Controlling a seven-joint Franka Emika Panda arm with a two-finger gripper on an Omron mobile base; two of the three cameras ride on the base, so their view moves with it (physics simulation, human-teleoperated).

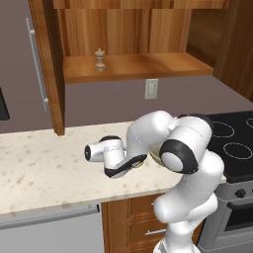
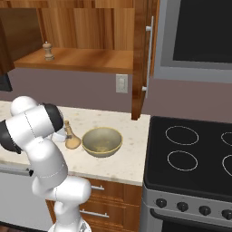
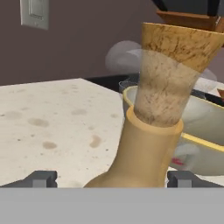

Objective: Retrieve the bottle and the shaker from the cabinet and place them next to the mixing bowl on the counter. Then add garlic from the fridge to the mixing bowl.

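1. My gripper (image 3: 111, 179) stood fully open, gripping nothing, fingertips (image 3: 41, 178) either side of the bottle (image 3: 153, 118).
2. The bottle stood upright just beside the mixing bowl (image 2: 102, 141).
3. The shaker (image 2: 48, 50) waited far above the bowl, in the cabinet (image 2: 90, 59).
4. I judged a careless retreat could topple the bottle.

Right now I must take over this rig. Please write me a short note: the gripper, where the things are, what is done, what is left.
Gripper: open, its fingertips either side of the bottle, not gripping.
Bottle: upright on the counter, right beside the mixing bowl.
Shaker: on the open cabinet shelf.
Done: bottle placed.
Left: back off from the bottle, fetch the shaker and set it by the bowl, then bring garlic from the fridge into the bowl.
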